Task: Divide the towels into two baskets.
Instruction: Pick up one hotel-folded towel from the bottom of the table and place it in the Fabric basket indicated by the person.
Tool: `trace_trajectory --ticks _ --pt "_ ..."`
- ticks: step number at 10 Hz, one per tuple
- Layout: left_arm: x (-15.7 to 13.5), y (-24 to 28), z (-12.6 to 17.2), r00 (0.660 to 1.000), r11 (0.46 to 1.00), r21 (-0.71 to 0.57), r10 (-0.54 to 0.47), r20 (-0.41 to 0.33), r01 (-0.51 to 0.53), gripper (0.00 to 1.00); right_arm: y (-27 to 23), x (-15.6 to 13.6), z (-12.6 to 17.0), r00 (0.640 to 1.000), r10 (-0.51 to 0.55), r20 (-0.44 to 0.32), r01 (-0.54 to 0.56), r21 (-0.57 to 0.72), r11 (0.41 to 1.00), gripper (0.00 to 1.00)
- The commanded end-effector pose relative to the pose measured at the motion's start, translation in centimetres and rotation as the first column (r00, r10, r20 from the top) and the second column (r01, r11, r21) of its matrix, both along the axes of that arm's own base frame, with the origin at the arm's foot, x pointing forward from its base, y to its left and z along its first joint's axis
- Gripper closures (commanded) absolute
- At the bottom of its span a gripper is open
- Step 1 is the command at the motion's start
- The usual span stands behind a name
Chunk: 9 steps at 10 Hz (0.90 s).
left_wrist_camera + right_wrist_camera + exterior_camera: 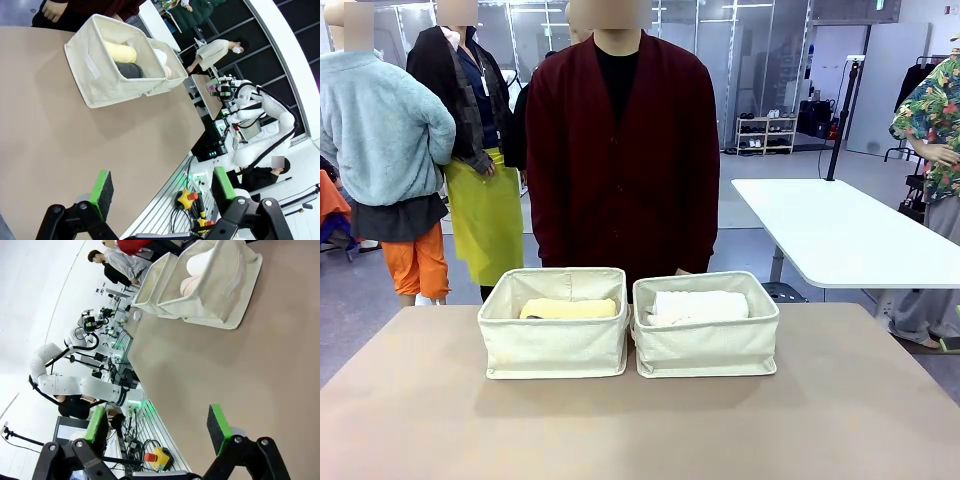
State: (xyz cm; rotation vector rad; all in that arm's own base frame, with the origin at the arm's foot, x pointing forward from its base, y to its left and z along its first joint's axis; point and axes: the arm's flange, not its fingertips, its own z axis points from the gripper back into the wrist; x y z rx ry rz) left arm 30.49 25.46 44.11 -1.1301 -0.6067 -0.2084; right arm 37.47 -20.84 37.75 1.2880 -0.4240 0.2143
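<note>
Two baskets are set side by side on the table (pixel 840 400): the left basket (pixel 555 345) holds the yellow towel (pixel 570 309) above a grey towel (pixel 131 70), the right basket (pixel 707 345) the white towel (pixel 700 305) and a pink towel (pixel 187 286). The jaws of the left gripper (pixel 162 192) and right gripper (pixel 157 425) are spread wide, nothing held, well short of the baskets.

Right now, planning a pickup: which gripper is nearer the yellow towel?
Left. The left gripper faces the basket holding the yellow towel; the right gripper faces the other basket.

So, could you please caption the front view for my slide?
Two cream baskets side by side, pale yellow towel in one, white towel in the other.

Towels (pixel 569 309) in 2 side-by-side baskets (pixel 556 350)
</note>
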Motion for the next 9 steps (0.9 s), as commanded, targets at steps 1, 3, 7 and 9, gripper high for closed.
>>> trace_trajectory --ticks 1,3,7,9 --pt "-0.57 0.09 0.24 1.000 1.000 0.004 -0.012 0.001 0.012 0.00 0.31 -0.63 0.22 1.000 -0.005 0.022 0.005 -0.017 1.000 0.00" --pt "-0.57 0.09 0.24 1.000 1.000 0.004 -0.012 0.001 0.012 0.00 0.31 -0.63 0.22 1.000 -0.005 0.022 0.005 -0.017 1.000 0.00" --pt "-0.57 0.09 0.24 1.000 1.000 0.004 -0.012 0.001 0.012 0.00 0.31 -0.63 0.22 1.000 -0.005 0.022 0.005 -0.017 1.000 0.00" --pt "-0.57 0.09 0.24 1.000 1.000 0.004 -0.012 0.001 0.012 0.00 0.31 -0.63 0.22 1.000 -0.005 0.022 0.005 -0.017 1.000 0.00"
